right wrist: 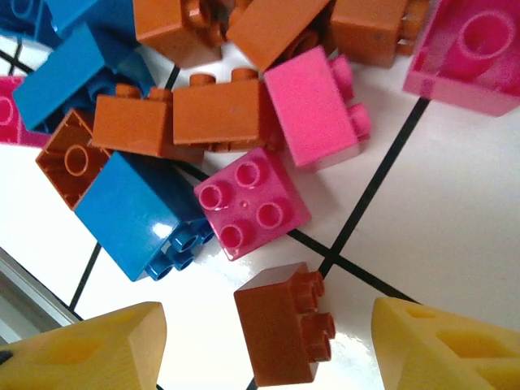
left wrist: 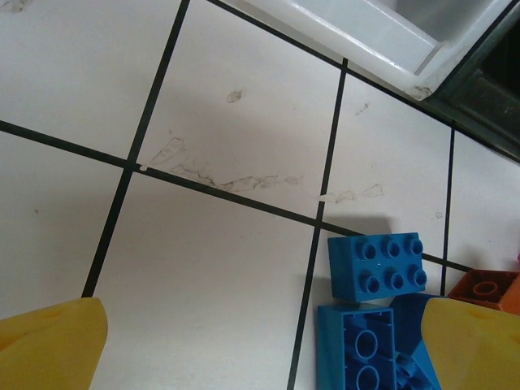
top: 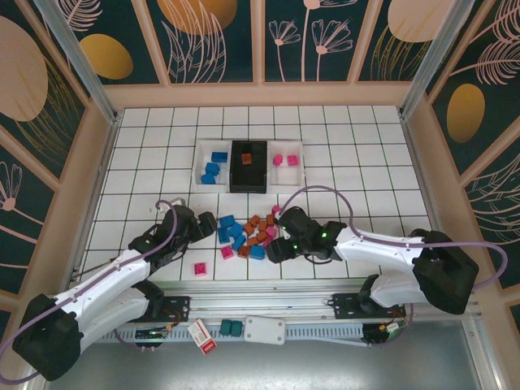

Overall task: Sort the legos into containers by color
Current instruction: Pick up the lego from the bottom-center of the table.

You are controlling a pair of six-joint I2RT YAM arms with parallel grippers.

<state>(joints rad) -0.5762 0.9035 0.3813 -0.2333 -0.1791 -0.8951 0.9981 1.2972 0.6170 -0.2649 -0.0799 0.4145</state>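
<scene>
Squarely inside R claw [right wrist: 266,329]: brown lego [right wrist: 286,335]

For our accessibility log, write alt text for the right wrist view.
The right gripper, open, hangs over a white tiled table, a dark brown lego lying between its yellow fingertips and touching neither. Beyond it sits a loose pile of orange-brown, pink and blue legos.

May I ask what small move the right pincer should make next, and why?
Probably lower the right pincer and close it on the small orange-brown plastic brick: it lies on its side between the open yellow fingers, apart from the pile, and the black rectangular bin already holds an orange-brown one.
</scene>
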